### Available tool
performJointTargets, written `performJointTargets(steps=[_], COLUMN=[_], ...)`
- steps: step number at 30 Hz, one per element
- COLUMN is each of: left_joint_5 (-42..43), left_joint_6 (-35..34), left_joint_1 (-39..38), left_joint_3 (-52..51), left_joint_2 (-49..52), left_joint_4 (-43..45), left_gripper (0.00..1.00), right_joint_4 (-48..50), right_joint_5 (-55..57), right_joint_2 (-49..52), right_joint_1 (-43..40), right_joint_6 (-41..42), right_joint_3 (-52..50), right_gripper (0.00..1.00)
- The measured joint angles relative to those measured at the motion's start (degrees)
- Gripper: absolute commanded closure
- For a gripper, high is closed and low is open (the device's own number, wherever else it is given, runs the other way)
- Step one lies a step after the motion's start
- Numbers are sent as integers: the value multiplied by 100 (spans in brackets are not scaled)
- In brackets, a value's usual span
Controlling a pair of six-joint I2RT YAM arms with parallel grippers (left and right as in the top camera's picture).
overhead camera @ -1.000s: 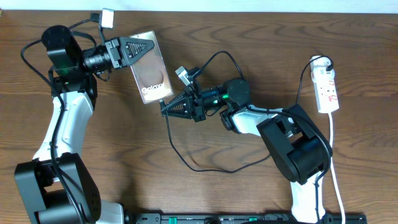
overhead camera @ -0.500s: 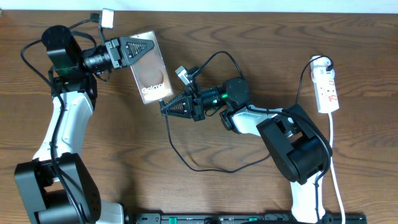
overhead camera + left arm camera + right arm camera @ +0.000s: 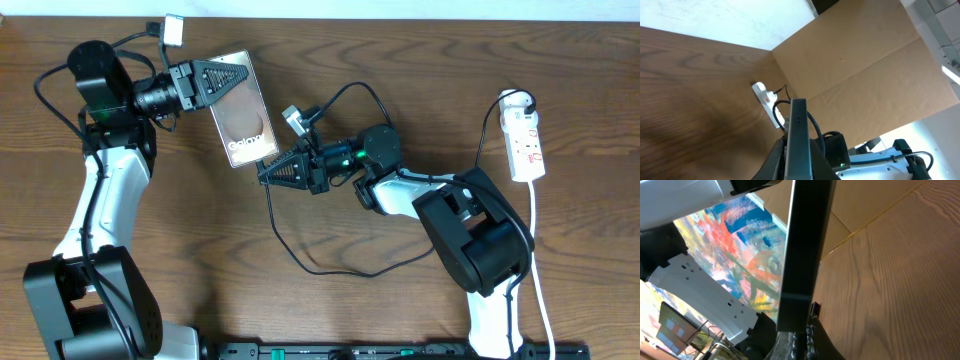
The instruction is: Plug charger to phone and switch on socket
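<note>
Nothing is seen to have moved since the earlier frames: both arms are held as they were. The phone [image 3: 246, 122] is kept off the table [image 3: 420, 60] by the left gripper [image 3: 236, 78], which is clamped on its upper end. The right gripper [image 3: 266, 170] is closed on the plug end of the charger [image 3: 300, 262], right at the phone's lower edge. Whether the plug is fully seated cannot be told. In the right wrist view the phone is seen edge-on, directly above the closed fingers.

The plug should be kept in line with the phone's long axis and pushed straight in, while the phone is braced firmly by the left gripper so that it is not tilted or shoved away. The slack cable should be left loose. The socket [image 3: 527, 140] lies well apart at the right edge, its switch not yet reached.
</note>
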Motion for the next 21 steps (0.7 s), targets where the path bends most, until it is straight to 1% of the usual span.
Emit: performJointTargets(steps=[21], left_joint_5=[-149], left_joint_6=[83], left_joint_1=[0], left_joint_3=[0], left_joint_2=[0], left_joint_4=[-2], left_gripper=[93], right_joint_4=[4], right_joint_5=[-17], right_joint_2=[0], right_joint_1=[50], right_joint_6=[9], right_joint_3=[0], right_gripper=[99])
